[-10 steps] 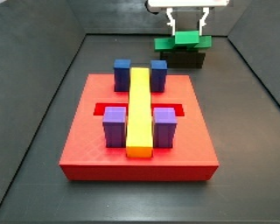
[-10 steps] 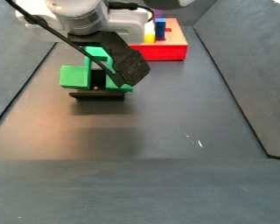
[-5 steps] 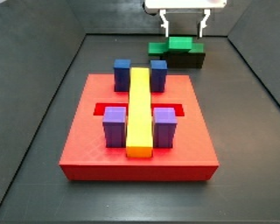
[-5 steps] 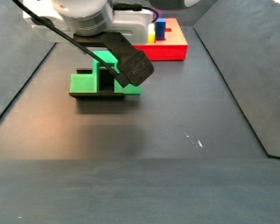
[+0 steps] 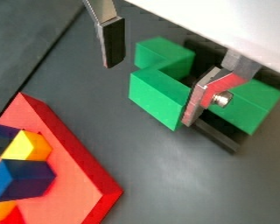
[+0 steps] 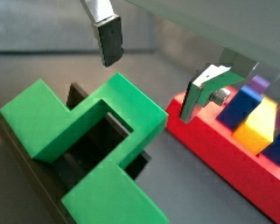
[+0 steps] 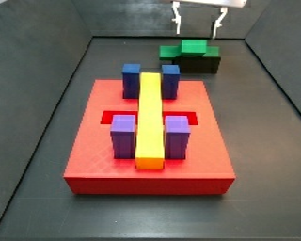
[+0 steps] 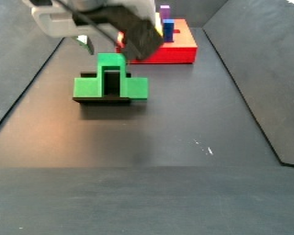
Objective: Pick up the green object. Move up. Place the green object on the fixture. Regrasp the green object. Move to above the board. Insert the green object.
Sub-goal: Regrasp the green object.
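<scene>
The board (image 7: 147, 141) sits well apart from the fixture (image 8: 109, 99), where your green block (image 8: 109, 81) rests. It looks rigid, light and slick. The gripper (image 5: 160, 66) hovers above, fingers spread and empty; pinch the raised centre.

Green object (image 8: 109, 81) bright green, sits on black fixture (image 7: 201, 65). Board (image 7: 116, 160) red, w/ yellow bar (image 7: 150, 122) down the middle, 2 dark blue blocks (image 7: 132, 78) at far end, 2 purple blocks (image 7: 123, 137) nearer. Gripper (image 5: 160, 63) above green object, empty: silver fingers (image 5: 108, 26) w/ dark pads. Floor (image 8: 150, 138) dark grey/black, plain, walls same.
</scene>
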### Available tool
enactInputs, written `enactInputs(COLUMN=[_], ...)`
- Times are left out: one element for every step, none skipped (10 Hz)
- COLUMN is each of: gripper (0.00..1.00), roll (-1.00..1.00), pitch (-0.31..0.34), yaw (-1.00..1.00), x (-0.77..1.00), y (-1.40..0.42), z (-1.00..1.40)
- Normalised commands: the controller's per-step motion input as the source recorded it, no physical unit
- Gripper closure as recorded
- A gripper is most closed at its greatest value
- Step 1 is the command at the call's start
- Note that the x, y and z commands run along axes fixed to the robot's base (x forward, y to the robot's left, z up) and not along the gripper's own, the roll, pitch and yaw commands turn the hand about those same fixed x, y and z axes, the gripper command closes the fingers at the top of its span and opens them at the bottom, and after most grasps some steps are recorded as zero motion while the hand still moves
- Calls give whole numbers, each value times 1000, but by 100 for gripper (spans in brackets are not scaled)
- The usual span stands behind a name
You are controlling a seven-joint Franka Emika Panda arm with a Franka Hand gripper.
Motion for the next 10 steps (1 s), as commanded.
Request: enactInputs(gripper=[0, 0, 0, 0, 0, 0, 0, 0, 0, 0], roll=[1000, 1000, 803, 440, 329, 309, 389, 800, 1000, 1000], pitch=[440, 223, 0, -463, -809, -977, -1000, -814, -129, 20], yaw=[151, 94, 43, 0, 0, -23, -97, -194, -23, 49], x=[0, 74, 446, 606, 477, 320, 300, 0, -194, 0], y=[-260, -260, -151, -46, -40, -63, -89, -129, -303, -397], z=[0, -86, 0, 0, 3, 63, 34, 0, 0, 140])
